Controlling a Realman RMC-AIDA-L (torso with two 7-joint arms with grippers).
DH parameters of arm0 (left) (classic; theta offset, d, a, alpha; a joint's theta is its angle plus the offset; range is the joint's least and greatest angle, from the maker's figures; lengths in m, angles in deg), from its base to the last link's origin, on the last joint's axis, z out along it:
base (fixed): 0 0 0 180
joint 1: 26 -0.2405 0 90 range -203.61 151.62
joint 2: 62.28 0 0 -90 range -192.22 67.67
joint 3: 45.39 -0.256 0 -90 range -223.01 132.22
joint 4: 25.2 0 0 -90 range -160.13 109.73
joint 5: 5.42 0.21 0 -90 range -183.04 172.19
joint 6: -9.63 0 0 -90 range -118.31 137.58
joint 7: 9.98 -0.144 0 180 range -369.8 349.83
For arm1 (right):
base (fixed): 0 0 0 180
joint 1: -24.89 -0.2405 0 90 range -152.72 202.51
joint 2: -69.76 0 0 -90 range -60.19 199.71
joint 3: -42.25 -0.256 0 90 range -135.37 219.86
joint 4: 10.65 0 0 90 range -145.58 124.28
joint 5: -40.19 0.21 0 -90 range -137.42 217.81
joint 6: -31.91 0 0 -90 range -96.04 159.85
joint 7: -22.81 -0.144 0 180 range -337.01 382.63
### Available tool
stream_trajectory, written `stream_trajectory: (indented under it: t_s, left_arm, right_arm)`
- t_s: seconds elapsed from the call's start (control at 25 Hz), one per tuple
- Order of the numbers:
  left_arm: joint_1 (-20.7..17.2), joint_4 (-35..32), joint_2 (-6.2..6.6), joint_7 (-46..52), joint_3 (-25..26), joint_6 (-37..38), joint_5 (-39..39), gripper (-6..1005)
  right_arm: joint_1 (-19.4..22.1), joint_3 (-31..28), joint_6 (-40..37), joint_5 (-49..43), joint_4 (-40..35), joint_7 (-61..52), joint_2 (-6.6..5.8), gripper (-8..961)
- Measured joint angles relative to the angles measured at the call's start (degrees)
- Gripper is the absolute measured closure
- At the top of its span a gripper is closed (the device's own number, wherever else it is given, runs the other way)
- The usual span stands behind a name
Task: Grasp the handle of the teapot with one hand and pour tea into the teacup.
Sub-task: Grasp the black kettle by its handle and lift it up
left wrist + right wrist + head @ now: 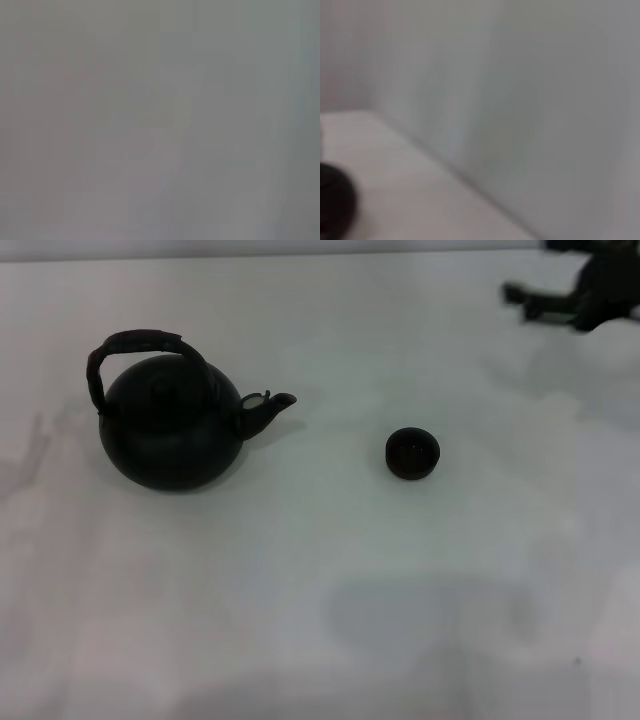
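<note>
The round matte black teapot (172, 425) stands on the left of the white table in the head view. Its arched handle (140, 343) stands upright and its short spout (268, 406) points right, toward the teacup. The tiny dark teacup (412, 453) stands alone to the right of the middle. My right gripper (522, 300) hovers at the far right back corner, well away from both, with its fingers apart and empty. My left gripper is out of view. The right wrist view shows part of a dark round thing (335, 205); I cannot tell which it is.
The white table (330, 620) stretches wide in front of the pot and the cup. A pale wall (530, 100) rises behind the table. The left wrist view shows only a plain grey surface.
</note>
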Motion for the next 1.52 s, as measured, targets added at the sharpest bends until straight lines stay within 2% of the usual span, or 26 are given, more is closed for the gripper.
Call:
stream_trajectory:
  t_s: [0.04, 0.08, 0.24, 0.44, 0.68, 1.52]
  left_arm:
    - [-0.65, 0.08, -0.02, 0.27, -0.04, 1.1, 1.06, 120]
    - [-1.15, 0.19, -0.03, 0.71, -0.04, 2.09, 2.3, 120]
    - [-2.26, 0.66, -0.08, 3.06, -0.57, 3.89, 7.79, 120]
    - [-0.19, 0.8, -0.08, 5.55, -3.13, 3.78, 12.38, 120]
    - [3.27, 1.27, 0.33, 8.89, -7.1, 2.42, 12.88, 120]
    - [6.33, -0.08, 0.62, 15.54, -7.23, -5.78, 13.5, 124]
  right_arm:
    - [0.0, 0.0, 0.0, 0.0, 0.0, 0.0, 0.0, 99]
    - [0.15, -3.07, -0.25, 0.15, -0.94, 1.01, -0.01, 99]
    - [0.07, -5.47, -0.63, 0.18, -2.44, 2.35, -0.08, 101]
    - [-0.26, -5.51, -1.37, -0.22, -3.73, 2.93, -0.09, 105]
    - [0.0, -5.16, -0.93, -0.06, -4.39, 3.15, -0.1, 106]
    - [0.41, -4.95, 0.24, 0.19, -4.81, 3.18, -0.08, 108]
